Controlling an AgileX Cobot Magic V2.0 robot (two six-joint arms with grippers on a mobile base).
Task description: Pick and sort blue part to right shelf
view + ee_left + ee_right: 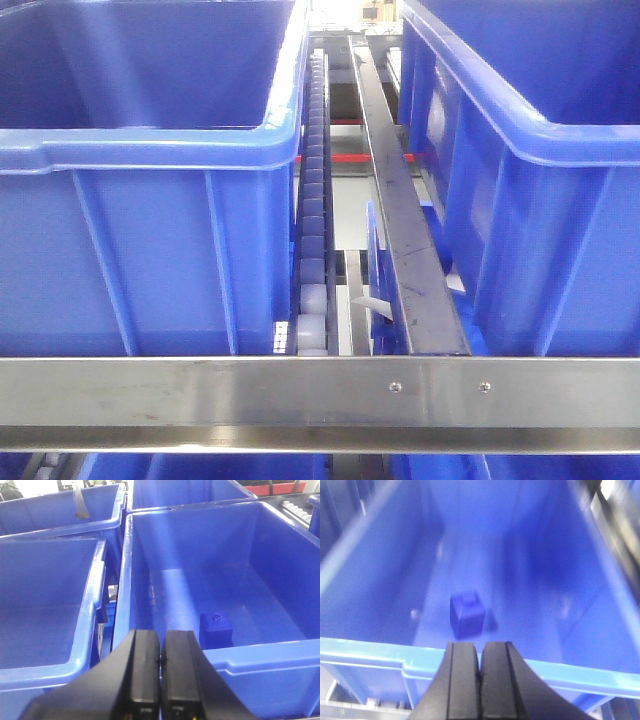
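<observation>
hovering above crate rims, both claws [160, 652] [480, 655] closed, empty

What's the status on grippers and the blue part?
Left gripper shut, empty. Right gripper shut, empty. Blue part lying on crate floor, untouched. Nothing blocking.

— What do you have behind the front rail [320, 392]?

— You have a crate [150, 180] at left, another crate [530, 190] at right, and the roller track [313, 220] running between them.

— And the block [215, 628]?

— It sits on the crate floor, near the front wall.
</observation>
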